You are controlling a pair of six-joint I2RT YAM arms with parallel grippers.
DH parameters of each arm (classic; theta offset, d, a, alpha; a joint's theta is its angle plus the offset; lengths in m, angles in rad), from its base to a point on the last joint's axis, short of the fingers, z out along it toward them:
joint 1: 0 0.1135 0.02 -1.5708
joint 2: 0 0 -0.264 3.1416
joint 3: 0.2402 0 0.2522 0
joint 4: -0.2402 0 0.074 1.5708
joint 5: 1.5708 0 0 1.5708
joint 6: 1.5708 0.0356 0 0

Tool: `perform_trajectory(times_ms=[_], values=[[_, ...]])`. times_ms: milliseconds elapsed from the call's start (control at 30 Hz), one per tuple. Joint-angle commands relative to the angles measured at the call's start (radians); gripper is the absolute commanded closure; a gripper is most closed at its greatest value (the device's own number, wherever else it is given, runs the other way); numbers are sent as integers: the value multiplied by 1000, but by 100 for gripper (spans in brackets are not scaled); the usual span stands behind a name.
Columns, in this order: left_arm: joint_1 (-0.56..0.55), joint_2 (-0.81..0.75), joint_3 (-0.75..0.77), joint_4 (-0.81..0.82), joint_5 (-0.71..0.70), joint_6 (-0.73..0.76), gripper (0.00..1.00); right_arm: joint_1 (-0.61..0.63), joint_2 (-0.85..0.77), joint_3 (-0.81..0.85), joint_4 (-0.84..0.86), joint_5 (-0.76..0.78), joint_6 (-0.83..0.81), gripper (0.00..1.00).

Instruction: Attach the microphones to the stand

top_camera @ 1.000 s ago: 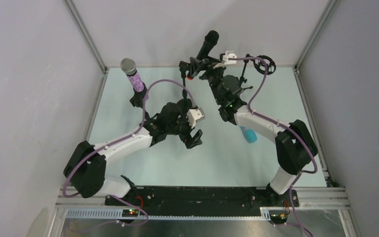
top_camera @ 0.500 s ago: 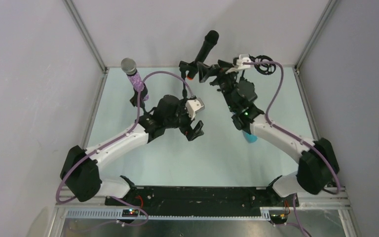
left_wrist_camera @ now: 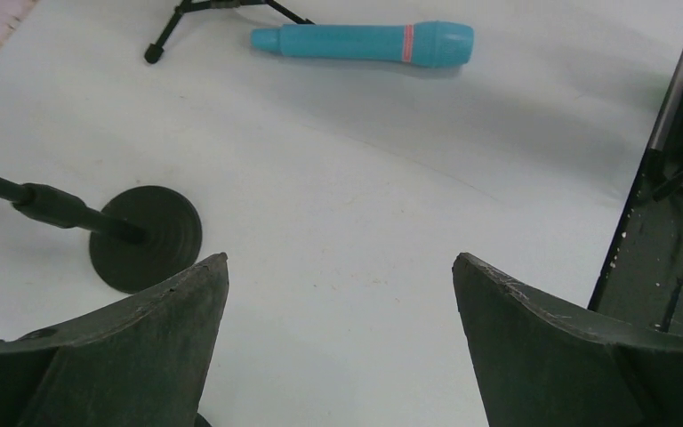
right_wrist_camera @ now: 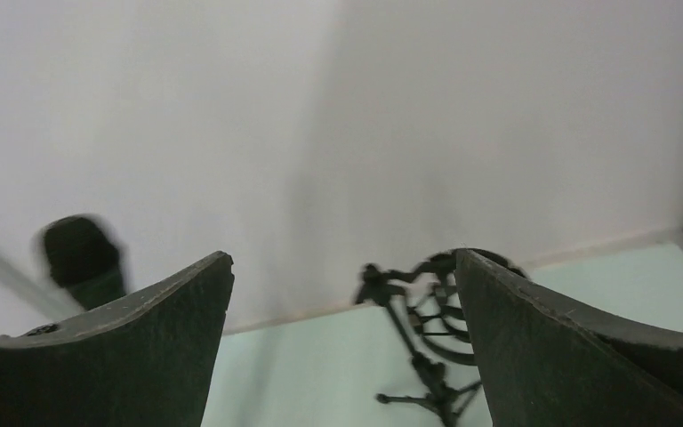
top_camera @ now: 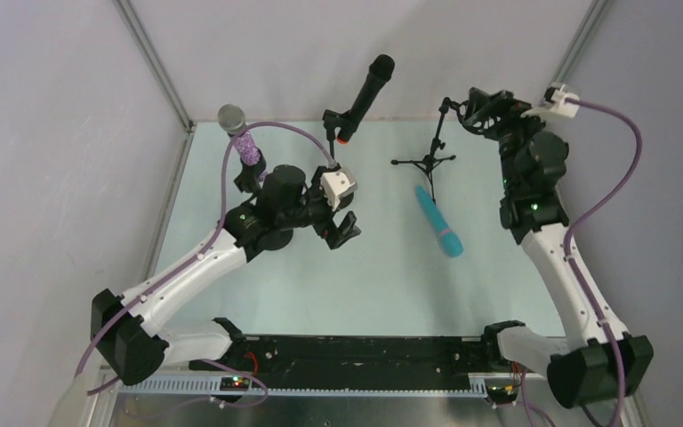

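A pale mint-green tabletop (top_camera: 391, 285) fills the middle of the top view, evenly lit, with only soft shadows. Plain grey-white panels close it in: a back wall (top_camera: 302, 53) across the top, a left wall (top_camera: 44, 178) and a right wall (top_camera: 667, 178). Aluminium posts slant through the upper left (top_camera: 153, 64) and upper right (top_camera: 584, 31) corners. Along the bottom edge lie a black base plate (top_camera: 365, 351) and a silver slotted rail (top_camera: 347, 384).
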Motion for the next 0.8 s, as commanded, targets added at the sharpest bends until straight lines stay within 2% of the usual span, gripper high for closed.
perform_trajectory(times_ms=[0,100,267,500,767], values=[[-4,-11,85,-18,-53,14,0,-121,87,103,-262,-43,141,1],[-4,-8,105,-25,-53,19,0,-172,124,104,-317,-11,211,0],[-4,-4,145,-31,-56,30,0,-304,187,84,-343,-173,372,0],[-4,-13,138,-31,-52,43,0,-351,251,57,-243,-284,500,1],[-4,-11,151,-32,-56,52,0,-376,423,56,-76,-375,675,0]])
